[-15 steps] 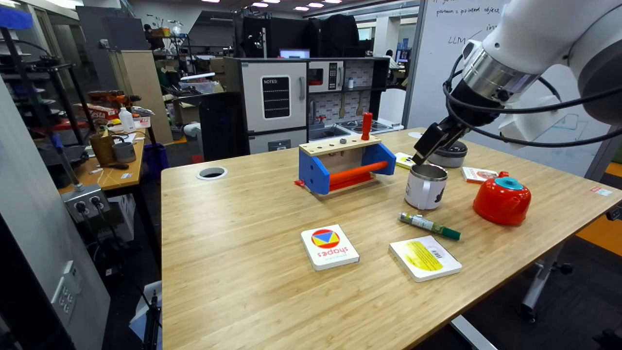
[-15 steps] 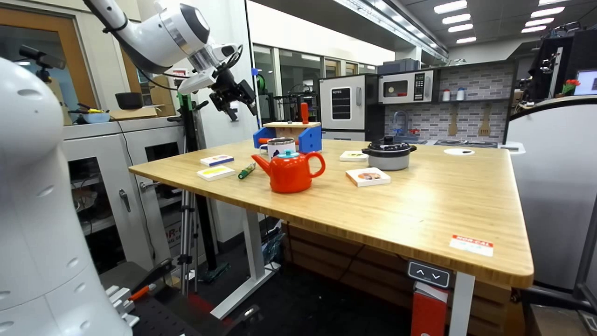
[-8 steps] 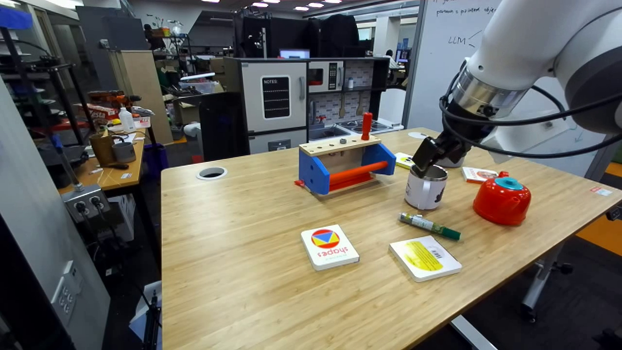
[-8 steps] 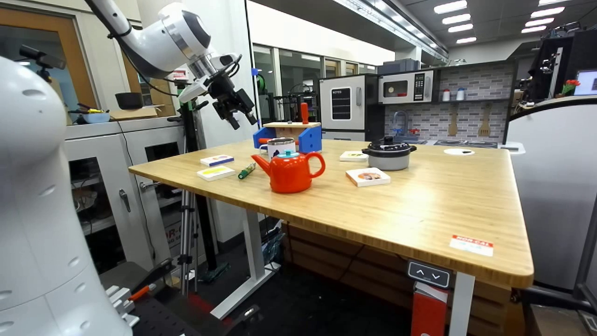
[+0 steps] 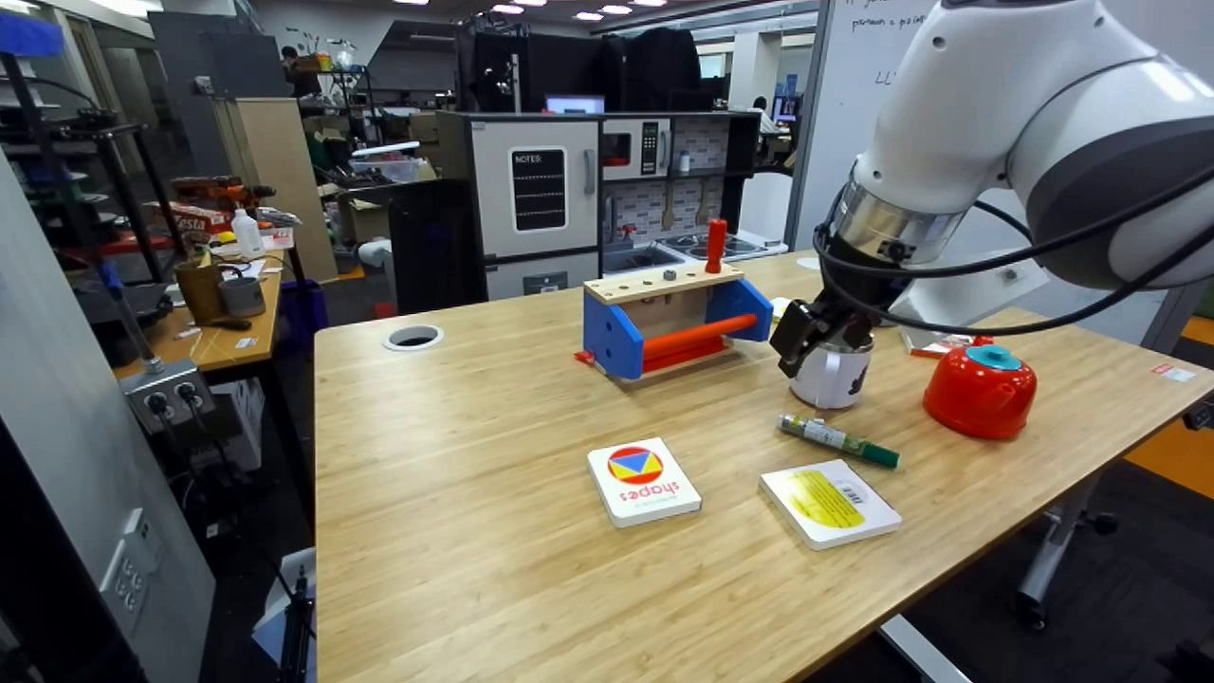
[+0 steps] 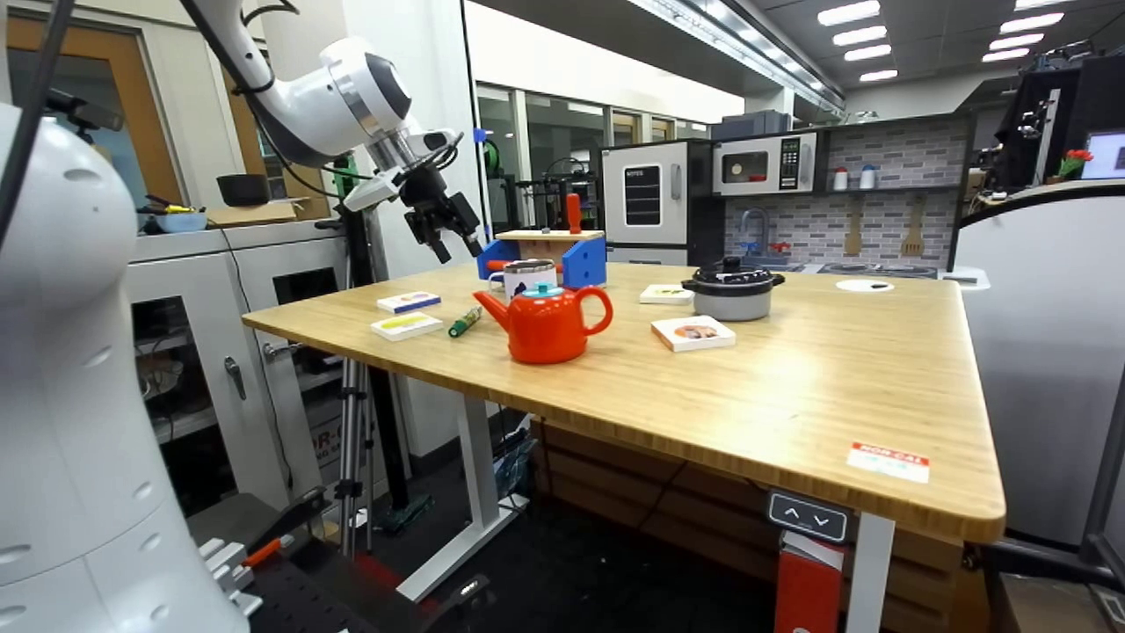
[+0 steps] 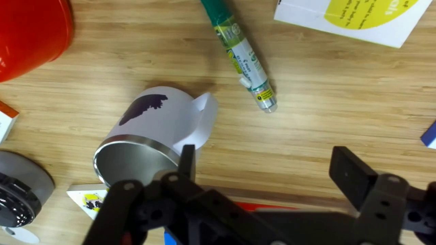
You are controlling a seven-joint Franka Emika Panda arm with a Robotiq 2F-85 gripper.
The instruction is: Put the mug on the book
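While the gripper (image 7: 264,161) is held above the table (image 5: 455,531) with its jaws spread wide, the white, steel-rimmed mug (image 5: 832,378) is seen upright on the tabletop, partly hidden behind the gripper in an exterior view. The book with the red, yellow and blue circle (image 5: 645,482) is laid flat, well apart from the mug. A green marker (image 5: 838,441) is set between the mug and a yellow-printed book (image 5: 830,506).

Your robot arm (image 5: 958,114) is glossy white with a dark grey panel (image 5: 1129,175), a silver band (image 5: 892,223) and shallow oval dents (image 6: 98,356) down its base (image 6: 70,448); black cables (image 5: 986,331) loop alongside. Your end effector (image 7: 264,160) is black, with blocky fingers (image 7: 352,173) and small round grey studs (image 7: 393,178).
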